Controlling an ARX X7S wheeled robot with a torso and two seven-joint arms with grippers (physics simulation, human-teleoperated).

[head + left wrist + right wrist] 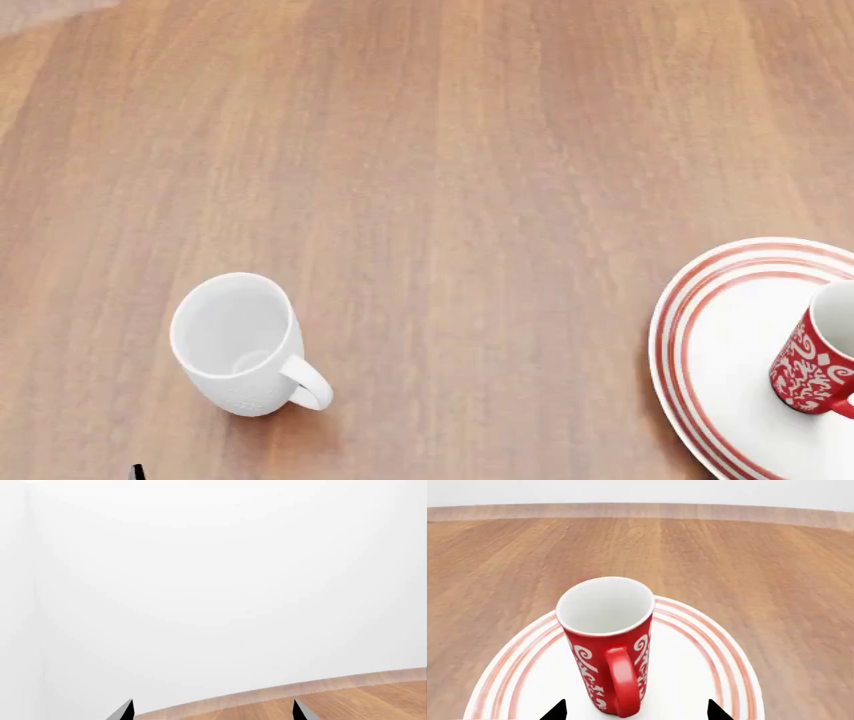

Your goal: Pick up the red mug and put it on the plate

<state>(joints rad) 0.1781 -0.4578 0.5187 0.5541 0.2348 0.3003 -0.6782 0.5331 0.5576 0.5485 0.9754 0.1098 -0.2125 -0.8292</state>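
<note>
Warm wood-grain tabletop (454, 170) filling the whole head view, boards running away from the camera; plain white wall (220, 570) showing beyond its curved edge in the left wrist view.

Mug (607, 640) standing upright on the plate (707, 660), long axis vertical, open mouth facing up, handle pointing straight back toward the right wrist camera. Sitting near the middle of the plate, well inside the red rings. Plate lying at the tabletop's right side in the head view, half cut off by the frame.

White mug (243, 345) standing well apart to the left, handle pointing right.

Right hand (635, 711) spread apart, tips flanking the handle without touching. Left hand (212, 711) also spread, gripping nothing.
</note>
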